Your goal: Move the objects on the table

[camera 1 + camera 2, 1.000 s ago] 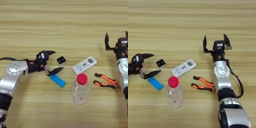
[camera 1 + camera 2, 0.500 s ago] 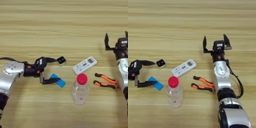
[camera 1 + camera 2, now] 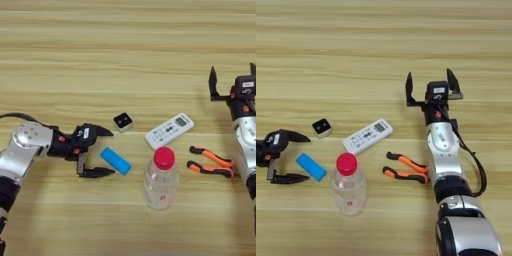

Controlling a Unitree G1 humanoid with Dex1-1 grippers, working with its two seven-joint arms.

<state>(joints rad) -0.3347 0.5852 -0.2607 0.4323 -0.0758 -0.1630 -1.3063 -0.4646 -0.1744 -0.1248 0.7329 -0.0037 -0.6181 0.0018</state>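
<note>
Wooden table (image 3: pixel 125 45), left gripper (image 3: pixel 102 152) held low and sideways, fingers spread beside blue bar (image 3: pixel 115 160), untouched, right gripper (image 3: pixel 432 87) raised and level, fingers spread, empty.

We find two black cables. The left cable (image 3: pixel 20 116) is thin and comes in from the left edge, then runs in a low arc to the right above the worktop (image 3: pixel 125 50); whether it touches the wood we cannot tell. The right cable (image 3: pixel 479 167) is thicker. It bows out to the right in a loop and curves back in lower down, with pale wood showing inside the loop.
</note>
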